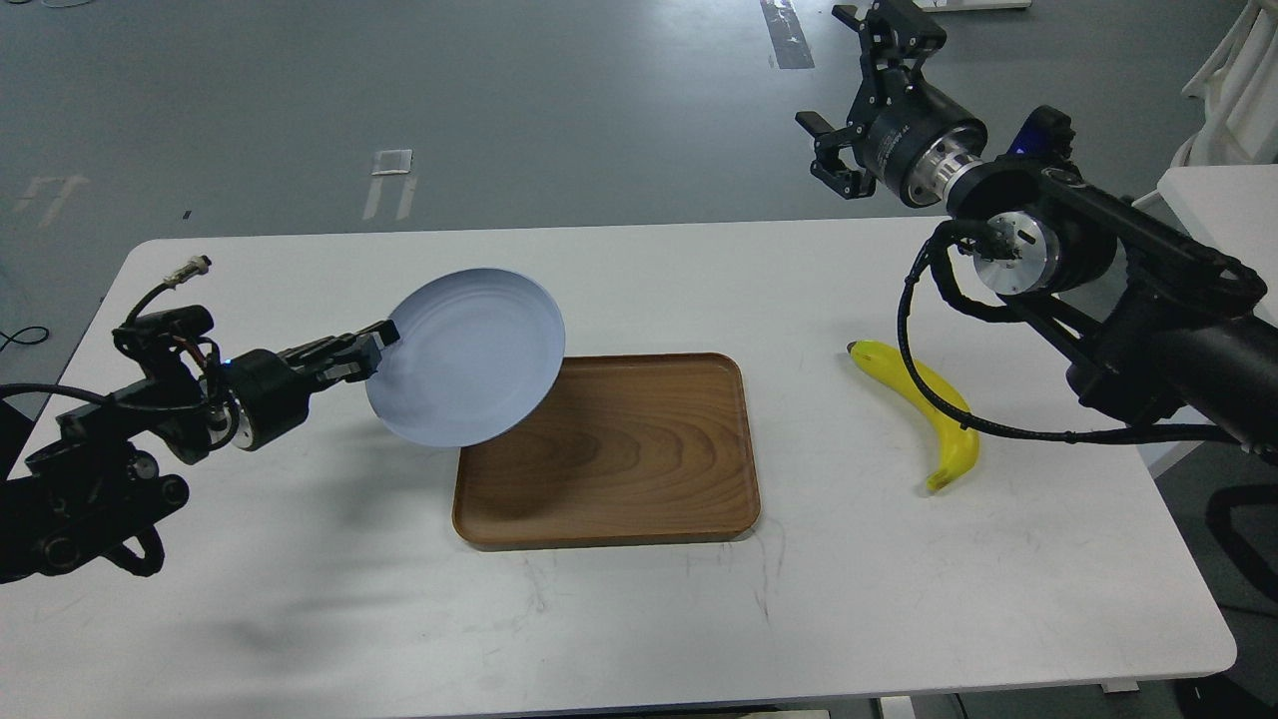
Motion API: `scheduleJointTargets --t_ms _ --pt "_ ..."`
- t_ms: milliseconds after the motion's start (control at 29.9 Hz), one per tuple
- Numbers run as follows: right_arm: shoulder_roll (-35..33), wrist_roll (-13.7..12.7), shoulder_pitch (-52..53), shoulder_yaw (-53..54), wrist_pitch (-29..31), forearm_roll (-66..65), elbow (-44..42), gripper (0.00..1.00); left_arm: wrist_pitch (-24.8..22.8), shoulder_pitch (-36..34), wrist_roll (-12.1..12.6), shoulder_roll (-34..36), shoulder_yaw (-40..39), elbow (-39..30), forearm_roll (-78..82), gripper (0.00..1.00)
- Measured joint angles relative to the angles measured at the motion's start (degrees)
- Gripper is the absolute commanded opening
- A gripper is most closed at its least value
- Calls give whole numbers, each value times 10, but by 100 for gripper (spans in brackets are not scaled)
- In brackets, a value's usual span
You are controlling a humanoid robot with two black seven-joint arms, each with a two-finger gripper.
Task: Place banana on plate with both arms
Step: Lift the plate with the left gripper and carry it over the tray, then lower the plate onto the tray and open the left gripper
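Our left gripper [384, 340] pinches the round pale blue-grey plate [466, 358], tilted above the brown wooden tray [639, 459]; the curved yellow banana [934, 409] lies right, nearer the camera than our spread right gripper [849, 100].

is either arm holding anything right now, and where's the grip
The left gripper holds the plate by its left rim, tilted in the air. The right gripper holds nothing, jaws open; the banana lies on the table.

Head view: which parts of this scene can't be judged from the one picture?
- Plate: tilted toward the camera, so its underside and its height above the wooden tray are hidden.
- Left pincer: its fingertips meet the plate's rim; the plate hides how deeply they grip.
- Banana: a black cable crosses its middle.
- Right pincer: open, raised beyond the table; its height is unclear.
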Motion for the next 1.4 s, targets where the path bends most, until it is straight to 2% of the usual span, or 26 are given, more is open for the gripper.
scheduleJointTargets --t_ms 200,367,535,735,1136,1169,1236,1303,1403 --pt "3 -2 49 -1 -1 0 -20 100 0 -15 25 -66 28 4 13 0" --pt "6 -3 64 -13 -1 2 -28 100 1 -19 37 -118 37 48 16 0" --pt "-1 -4 59 -23 -1 3 -26 100 1 -25 38 -137 68 85 16 0" --pt "-8 -4 56 -24 -1 3 -26 100 1 -28 38 -145 102 87 16 0" --pt "-9 -4 53 -23 -1 4 -26 100 2 -30 39 -162 111 88 19 0" --pt "-9 -4 53 -23 -1 4 -26 100 2 -31 39 -164 111 88 19 11" --pt "-9 -4 53 -23 0 4 -26 100 2 -33 39 -168 111 88 19 58" --pt "-9 -4 52 -23 0 4 -26 100 2 -35 39 -172 110 88 19 71" --pt "-9 -4 51 -24 0 4 -26 100 3 -40 38 -173 109 88 18 76"
